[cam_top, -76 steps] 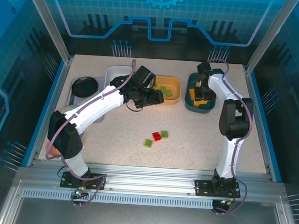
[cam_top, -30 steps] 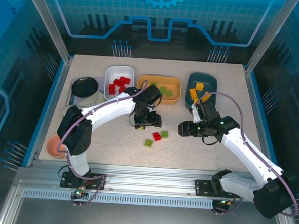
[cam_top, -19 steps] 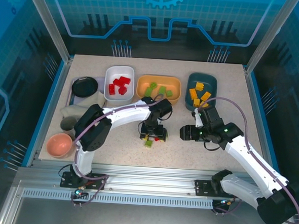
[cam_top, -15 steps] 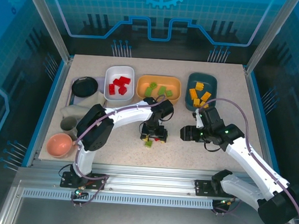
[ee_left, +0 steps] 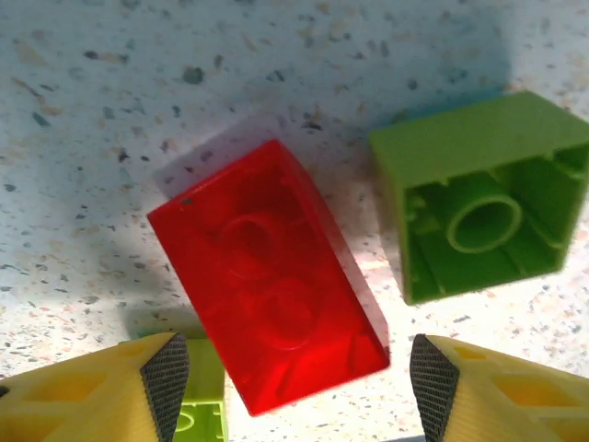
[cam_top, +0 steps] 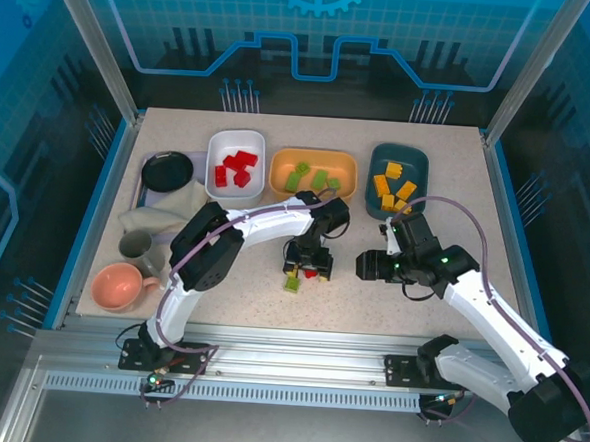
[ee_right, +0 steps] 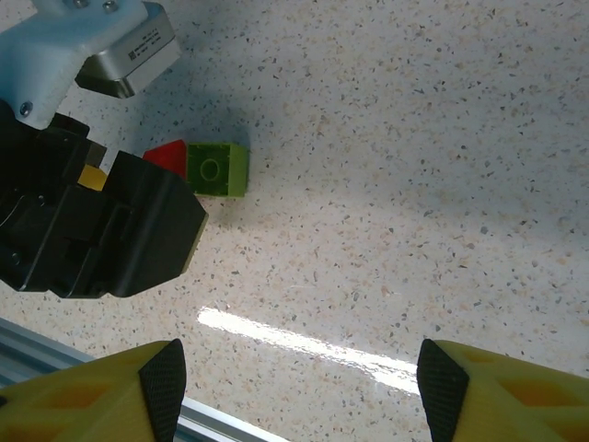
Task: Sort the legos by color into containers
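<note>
Red lego (ee_left: 276,276) lies diagonally, upper-left to lower-right, inside the wide-spread left gripper (ee_left: 299,373); right gripper (ee_right: 299,378) likewise spread, empty.

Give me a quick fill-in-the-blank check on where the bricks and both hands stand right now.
1. The loose brick between the fingers of the left hand is ___.
2. The orange bowl holds only ___ bricks.
3. The yellow-orange bricks lie in the ___ bowl.
4. The right hand is ___ and holds nothing.

Missing words: red; green; teal; open.
</note>
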Available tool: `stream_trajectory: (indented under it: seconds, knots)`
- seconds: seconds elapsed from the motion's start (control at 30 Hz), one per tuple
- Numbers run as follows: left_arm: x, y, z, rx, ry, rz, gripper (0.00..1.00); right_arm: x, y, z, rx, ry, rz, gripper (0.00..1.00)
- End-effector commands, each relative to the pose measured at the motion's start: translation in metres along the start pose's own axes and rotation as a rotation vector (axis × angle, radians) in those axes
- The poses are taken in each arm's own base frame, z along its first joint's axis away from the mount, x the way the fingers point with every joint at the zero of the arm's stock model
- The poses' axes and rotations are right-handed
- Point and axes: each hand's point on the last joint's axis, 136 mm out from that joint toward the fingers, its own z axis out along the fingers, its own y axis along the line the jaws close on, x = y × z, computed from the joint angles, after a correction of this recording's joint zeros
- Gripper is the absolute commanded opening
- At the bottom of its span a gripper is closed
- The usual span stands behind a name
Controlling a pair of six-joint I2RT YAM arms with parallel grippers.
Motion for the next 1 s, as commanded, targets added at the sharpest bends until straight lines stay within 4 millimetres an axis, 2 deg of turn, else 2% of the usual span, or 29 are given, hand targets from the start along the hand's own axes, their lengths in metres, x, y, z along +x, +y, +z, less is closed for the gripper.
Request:
stream_trajectory:
  seconds: [0.0, 0.13, 0.3, 0.5, 0.6, 0.73, 0.83, 0.97]
  knots:
    - [-0.006, 0.007, 0.001, -0.046, -0.005, 0.006, 0.61, -0.005, 0.004, -0.003, -0.002, -0.009, -0.010, 0.70]
    - [-0.015, 0.012, 0.000, -0.068, -0.036, 0.005, 0.51, -0.008, 0.007, -0.003, -0.005, -0.009, -0.023, 0.70]
    - [-0.023, 0.020, 0.002, -0.090, -0.040, -0.004, 0.46, -0.008, 0.008, -0.003, -0.008, -0.004, -0.030, 0.70]
    - [-0.032, 0.030, -0.003, -0.106, -0.069, -0.005, 0.33, -0.007, 0.008, -0.003, -0.012, -0.005, -0.026, 0.70]
    - [-0.035, 0.034, -0.012, -0.122, -0.098, -0.005, 0.32, -0.007, 0.009, -0.005, -0.017, -0.007, -0.029, 0.70]
    - [-0.040, 0.043, -0.043, -0.126, -0.172, -0.017, 0.32, -0.012, 0.015, -0.009, -0.027, -0.019, -0.063, 0.70]
    - [-0.049, 0.056, -0.075, -0.097, -0.230, -0.058, 0.32, -0.017, 0.028, -0.012, -0.049, -0.029, -0.122, 0.70]
    - [-0.070, 0.083, -0.116, -0.056, -0.300, -0.124, 0.32, -0.033, 0.068, -0.015, -0.119, -0.062, -0.233, 0.71]
